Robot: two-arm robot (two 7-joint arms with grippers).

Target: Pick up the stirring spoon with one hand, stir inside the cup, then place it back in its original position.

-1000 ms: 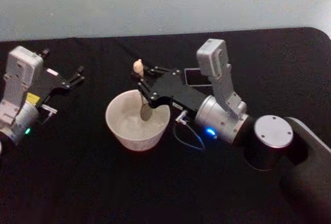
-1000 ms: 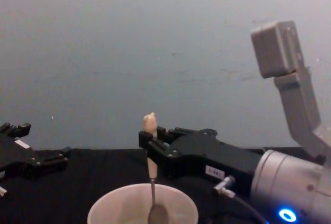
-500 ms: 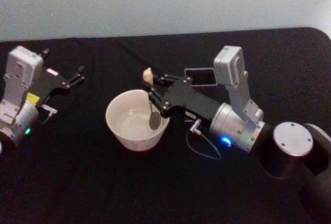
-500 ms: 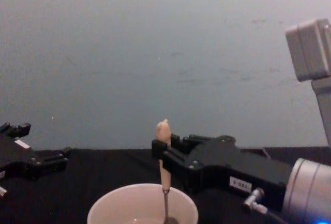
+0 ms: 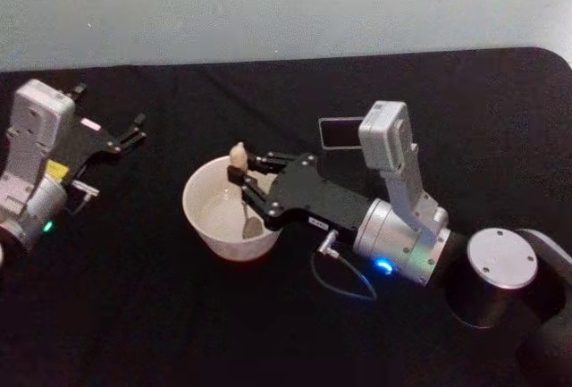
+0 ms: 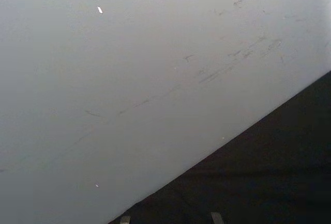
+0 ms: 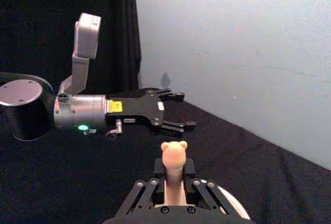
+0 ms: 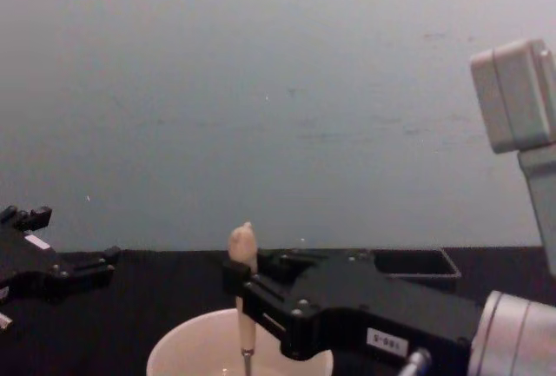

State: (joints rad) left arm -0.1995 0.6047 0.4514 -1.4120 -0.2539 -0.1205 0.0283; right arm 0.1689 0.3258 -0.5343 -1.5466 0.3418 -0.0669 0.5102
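The cream-white cup [image 5: 207,222] stands on the black table, left of centre. My right gripper [image 5: 242,182] reaches over its right rim and is shut on the stirring spoon [image 5: 239,156], whose beige knobby tip points up and whose bowl [image 5: 251,225] hangs inside the cup. In the chest view the stirring spoon [image 8: 242,250] stands upright above the cup [image 8: 191,352], held by the right gripper [image 8: 243,289]. The right wrist view has the stirring spoon's knob [image 7: 174,154] between the fingers. The dark square holder [image 5: 339,132] sits behind the right arm. My left gripper [image 5: 134,133] rests open at far left.
The black table runs back to a pale wall. The right arm's grey wrist camera [image 5: 391,150] stands beside the holder [image 8: 415,262]. The left arm [image 7: 83,112] appears far off in the right wrist view. Bare tabletop lies in front of the cup.
The right gripper has carried the spoon leftward and toward me over the cup. The left arm has not moved.
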